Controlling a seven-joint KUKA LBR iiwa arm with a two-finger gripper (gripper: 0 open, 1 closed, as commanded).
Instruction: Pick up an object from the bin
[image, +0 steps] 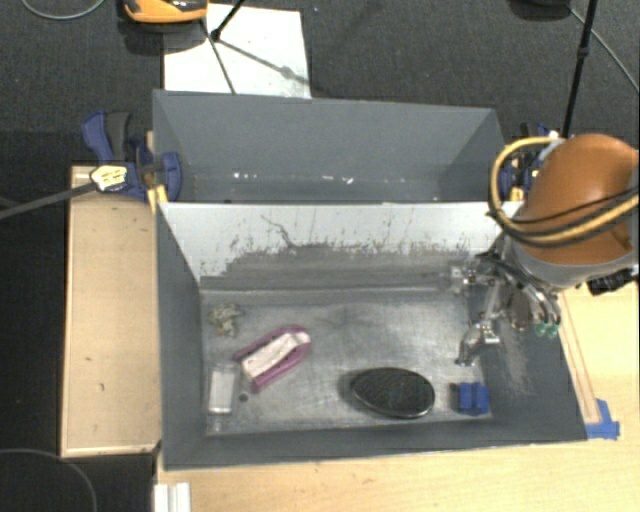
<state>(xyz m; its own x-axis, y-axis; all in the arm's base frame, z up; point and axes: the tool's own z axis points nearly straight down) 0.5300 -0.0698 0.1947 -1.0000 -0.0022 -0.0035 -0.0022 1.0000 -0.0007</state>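
At the far left of the bin (180, 350), a small crumpled greyish scrap (225, 318) lies close to the left wall. Nearer the front-left corner there is a clear little vial (220, 388). Just right of these a pink and purple packet (272, 358) lies slanted, its higher end pointing right. Further right, by the front wall, a flat black oval (392, 392) lies alone (glossy, its long side along that wall). None of these lies between my claw and the thing nearest it.

That thing is a small blue block (471, 398), squarish. It sits on the floor by the front wall toward the right corner, just right of the black oval but apart from it. My claw (474, 350) hangs at the right side of the bin, just behind the small blue block in this view, and a strip of bare floor shows between them. I cannot tell whether the claw is apart or together.

The right wall rises close beside it, while the back wall is well apart. The floor between the packet, the oval and the back wall lies open.
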